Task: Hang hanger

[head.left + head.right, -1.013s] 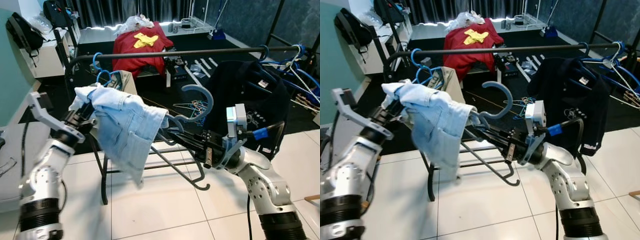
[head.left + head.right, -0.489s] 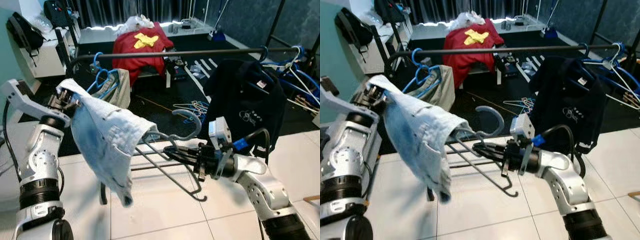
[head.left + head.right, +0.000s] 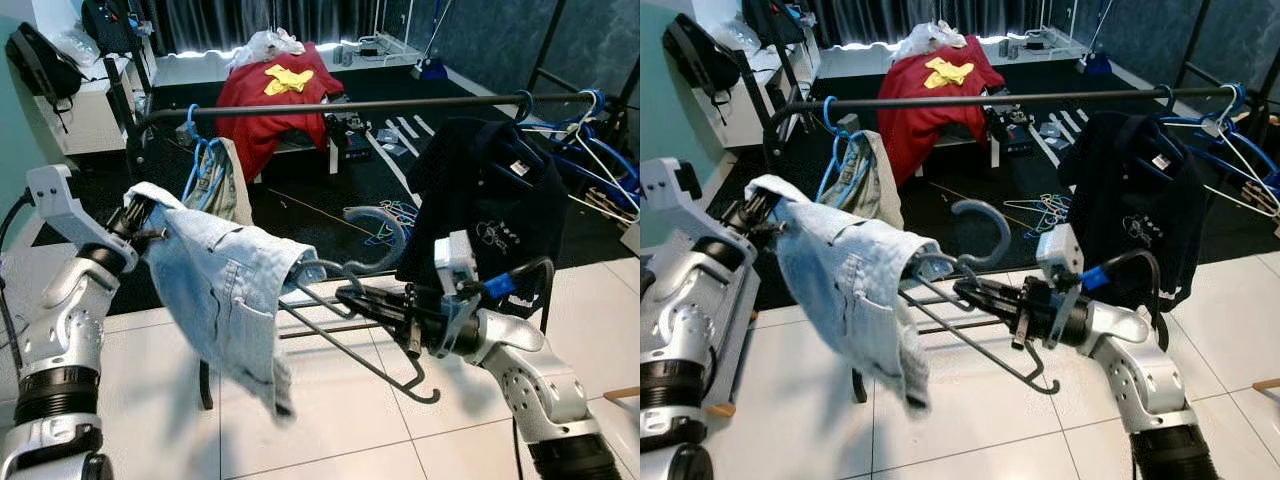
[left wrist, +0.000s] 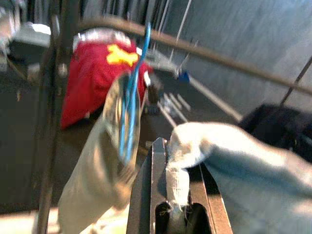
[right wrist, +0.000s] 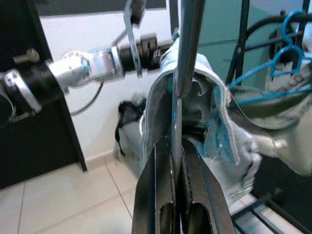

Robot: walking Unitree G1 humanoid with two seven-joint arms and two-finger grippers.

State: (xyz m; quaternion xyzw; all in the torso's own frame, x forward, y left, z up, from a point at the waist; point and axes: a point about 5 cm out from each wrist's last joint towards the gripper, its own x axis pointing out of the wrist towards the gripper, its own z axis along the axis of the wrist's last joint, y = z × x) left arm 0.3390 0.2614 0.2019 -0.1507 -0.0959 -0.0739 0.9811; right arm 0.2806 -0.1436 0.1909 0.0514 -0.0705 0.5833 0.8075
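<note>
Two arms of brushed silver metal with rounded shells and black ribbed rings at the joints. Left arm: an angular grey bracket at the wrist, a thin black cable beside it. Right arm: a white camera block on the wrist, a blue plug and a looping black cable. Long black fingers on each gripper.

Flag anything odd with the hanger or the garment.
The light denim garment sits lopsided: bunched over one end of the grey hanger, the other arm bare. The left gripper pinches a denim corner; the right gripper clamps the hanger, its hook below the rail.
</note>
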